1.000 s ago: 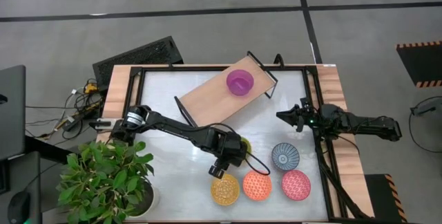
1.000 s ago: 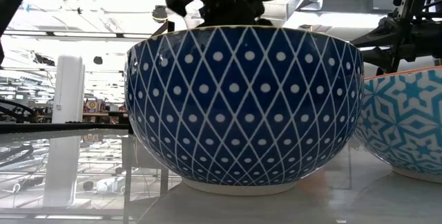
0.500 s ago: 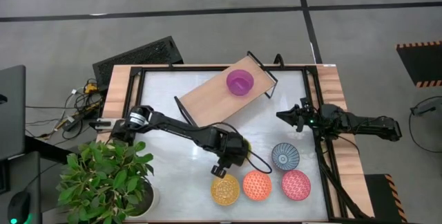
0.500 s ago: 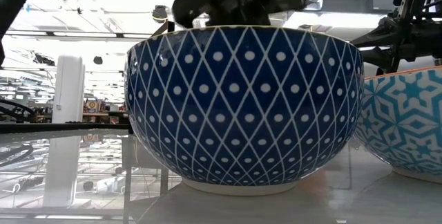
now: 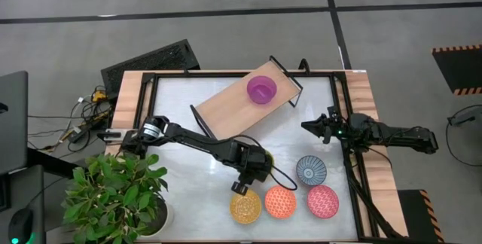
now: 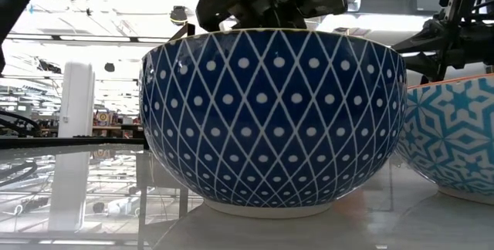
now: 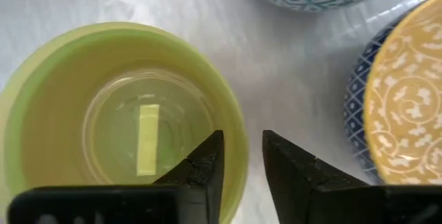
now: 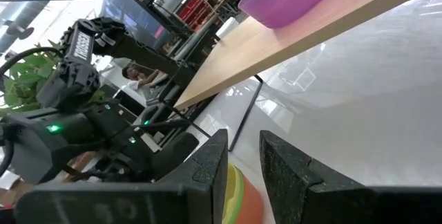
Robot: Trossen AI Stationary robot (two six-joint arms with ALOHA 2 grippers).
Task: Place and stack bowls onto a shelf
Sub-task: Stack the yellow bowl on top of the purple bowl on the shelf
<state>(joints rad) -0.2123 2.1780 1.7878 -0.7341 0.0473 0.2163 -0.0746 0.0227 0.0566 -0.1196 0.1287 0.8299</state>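
A plain yellow-green bowl point(image 5: 266, 156) point(image 7: 103, 120) stands on the white table near its middle, and my left gripper point(image 5: 256, 167) point(image 7: 243, 141) is closing on its rim. The purple bowl point(image 5: 261, 89) sits base-down on the light-wood shelf point(image 5: 226, 105), which lies slanted at the far side. In a row near the front stand the yellow patterned bowl point(image 5: 245, 207), the orange bowl point(image 5: 280, 202) and the pink bowl point(image 5: 322, 201), with the blue-white bowl point(image 5: 310, 170) just behind them. My right gripper point(image 5: 305, 127) point(image 8: 243, 148) waits partly open at the right edge, holding nothing. My left gripper straddles the yellow-green bowl's rim point(image 7: 239, 124) on the side facing the patterned bowls. One finger point(image 7: 207, 165) is inside the bowl and the other point(image 7: 290, 175) outside, coming from above and pointing down. Whether the bowl's base still rests on the table, I cannot tell.
A potted plant point(image 5: 120, 191) overhangs the near left corner. In the low view a blue diamond-patterned bowl point(image 6: 270, 119) fills the front and hides most of the left gripper. The black table frame point(image 5: 350, 161) runs along the right side. Bare tabletop lies between shelf and bowls.
My left gripper has shifted a little toward the table's right edge at the yellow-green bowl. The other bowls, the shelf and my right arm have stayed put.
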